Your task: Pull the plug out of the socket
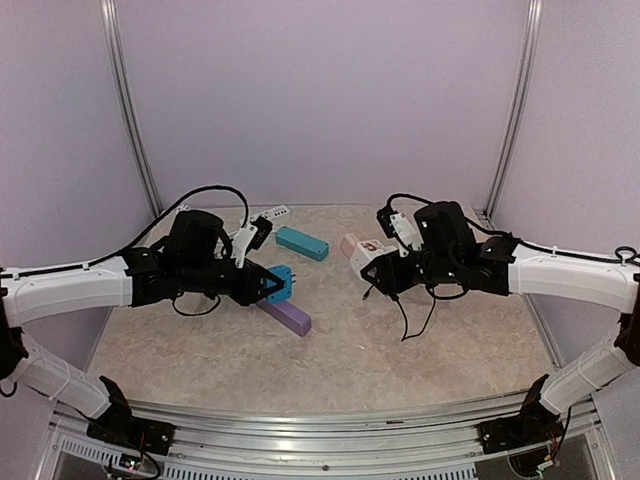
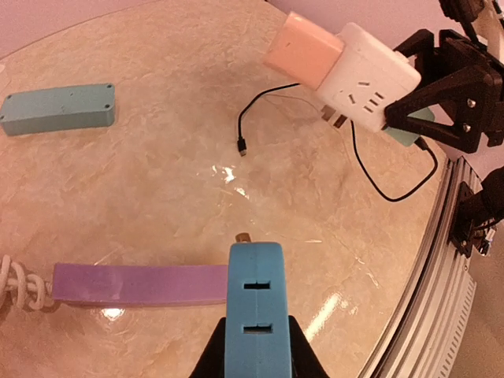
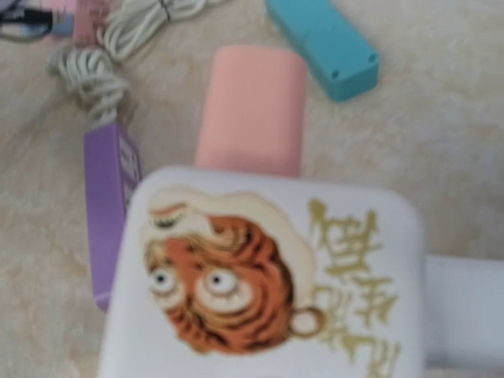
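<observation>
Left arm: reaches in low from the left side, forearm about level, wrist aimed at the centre of the tabletop [image 1: 450,340]. Left claw [image 1: 270,285] is clamped on the blue plug block [image 2: 253,307], fingers on its two sides. The slotted face looks at the wrist camera and one metal prong shows at its far end. The block is held in the air above the end of the purple power strip [image 2: 138,283]; they don't touch. The strip lies flat.

Right arm: comes in from the right, elbow bent, wrist turned toward the left arm, held off the surface. Right claw [image 2: 396,85] is closed on the white socket cube [image 2: 370,75], jaws partly apart around its body. There is a tiger sticker on the face toward the right wrist camera and prongs on the underside.

Task item: the pink plug [image 2: 303,49] is seated against the far face of the white socket cube, up in the air with it, right of centre, no gap showing.

Counts:
- 2 arms, 2 claws, both gripping
- 1 blue plug block
- 1 purple power strip
- 1 pink plug
- 1 white socket cube
- 1 teal box [image 1: 302,243], flat at the back, apart from the rest
- 1 white power strip [image 1: 273,213] at the back left
- 1 coiled white cord [image 3: 87,75] by the purple strip's end
- 1 thin black cable [image 2: 370,169] hanging from the right claw side, small connector end on the tabletop
</observation>
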Robot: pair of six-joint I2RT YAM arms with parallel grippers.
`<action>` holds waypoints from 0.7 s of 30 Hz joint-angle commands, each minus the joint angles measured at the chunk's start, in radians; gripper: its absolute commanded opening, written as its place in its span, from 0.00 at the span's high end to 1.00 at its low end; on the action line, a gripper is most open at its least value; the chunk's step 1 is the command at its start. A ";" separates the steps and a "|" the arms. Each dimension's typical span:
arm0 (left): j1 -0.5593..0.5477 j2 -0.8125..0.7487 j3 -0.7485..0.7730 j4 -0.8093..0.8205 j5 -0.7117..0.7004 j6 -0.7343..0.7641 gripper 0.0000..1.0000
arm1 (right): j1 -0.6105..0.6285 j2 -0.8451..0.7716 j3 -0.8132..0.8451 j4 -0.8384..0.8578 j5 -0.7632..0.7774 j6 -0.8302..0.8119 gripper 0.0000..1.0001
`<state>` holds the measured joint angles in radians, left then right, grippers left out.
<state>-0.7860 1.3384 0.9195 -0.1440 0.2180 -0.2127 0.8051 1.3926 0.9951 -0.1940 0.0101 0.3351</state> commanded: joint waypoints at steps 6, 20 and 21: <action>0.288 -0.221 -0.303 0.117 0.198 -0.303 1.00 | -0.015 -0.051 -0.025 0.107 0.029 0.006 1.00; 0.505 -0.179 -0.401 -0.031 0.252 -0.397 1.00 | -0.014 -0.050 -0.029 0.105 0.034 0.007 1.00; 0.510 -0.180 -0.409 -0.034 0.246 -0.406 1.00 | -0.014 -0.049 -0.030 0.106 0.034 0.007 1.00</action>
<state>-0.2996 1.1526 0.5476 -0.1410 0.4412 -0.5602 0.8005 1.3743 0.9688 -0.1581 0.0292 0.3382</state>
